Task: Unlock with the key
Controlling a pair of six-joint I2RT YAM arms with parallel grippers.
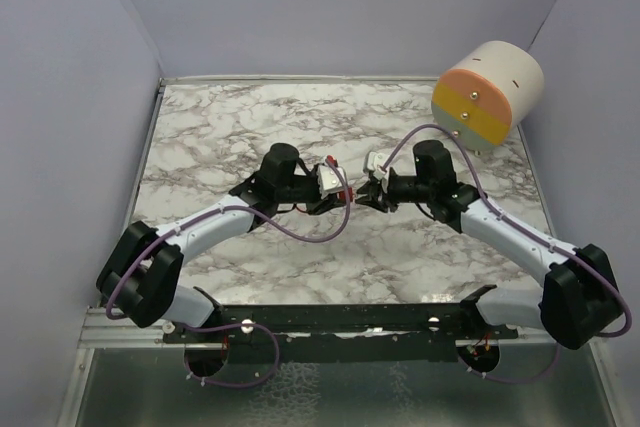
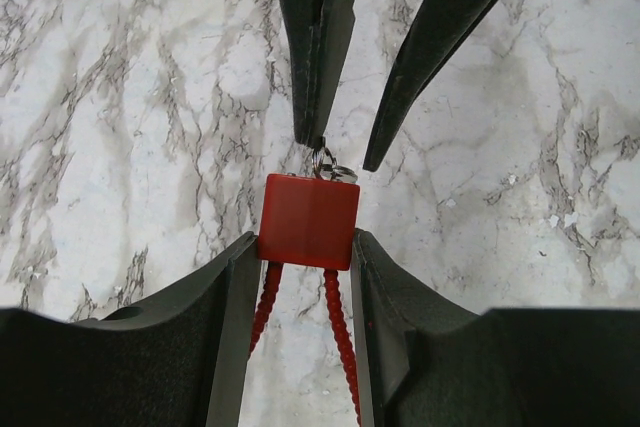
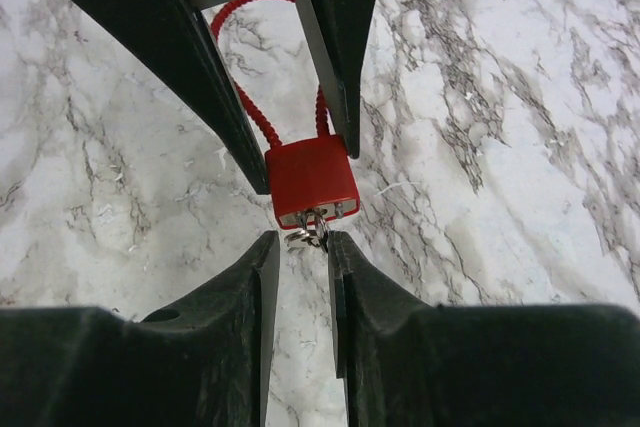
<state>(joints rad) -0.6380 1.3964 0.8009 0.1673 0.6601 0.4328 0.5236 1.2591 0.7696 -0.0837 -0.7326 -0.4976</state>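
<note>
A red padlock (image 2: pixel 308 219) with a red beaded cable shackle (image 2: pixel 338 332) is held above the marble table. My left gripper (image 2: pixel 305 239) is shut on the padlock's body, its fingers pressed on both sides. A small silver key with a ring (image 3: pixel 310 235) hangs from the padlock's bottom face (image 3: pixel 312 179). My right gripper (image 3: pixel 300 242) is open, its two fingertips on either side of the key ring, the right finger (image 3: pixel 337 257) nearly touching it. In the top view both grippers (image 1: pixel 340 190) (image 1: pixel 364 193) meet tip to tip at the table's middle.
A large cylinder (image 1: pixel 487 90) with an orange, yellow and grey striped face stands at the back right corner. Lilac walls enclose the marble table (image 1: pixel 230 117) on the left, back and right. The arm bases sit on a black rail (image 1: pixel 330 319) at the near edge.
</note>
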